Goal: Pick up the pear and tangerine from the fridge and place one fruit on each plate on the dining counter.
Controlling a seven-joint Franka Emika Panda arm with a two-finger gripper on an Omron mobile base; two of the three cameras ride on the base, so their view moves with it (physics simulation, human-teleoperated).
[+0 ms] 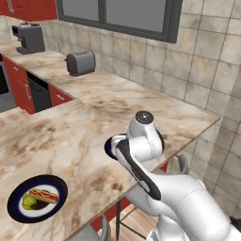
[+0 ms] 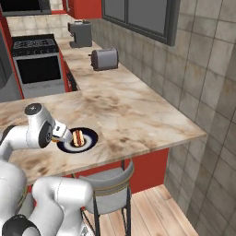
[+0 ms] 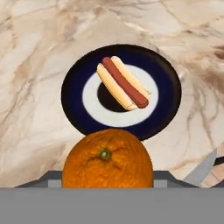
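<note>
Beige marbled stone makes up the dining counter [image 1: 70, 136], which runs on to a far stretch bearing a toaster [image 1: 80, 63] and a coffee machine [image 1: 29, 37]; a stove [image 2: 38, 64] stands beyond in the right base view. Two dark plates lie on the counter, well apart. The near plate [image 1: 19, 207] carries a hot dog [image 1: 44, 195] and the pear [image 1: 29, 202], touching each other. The far plate [image 3: 78, 74] carries a second hot dog [image 3: 122, 82]. The gripper [image 2: 64, 134] hangs just above that plate's edge, its jaws clenched on the tangerine [image 3: 107, 158], which fills the low middle of the hand view.
</note>
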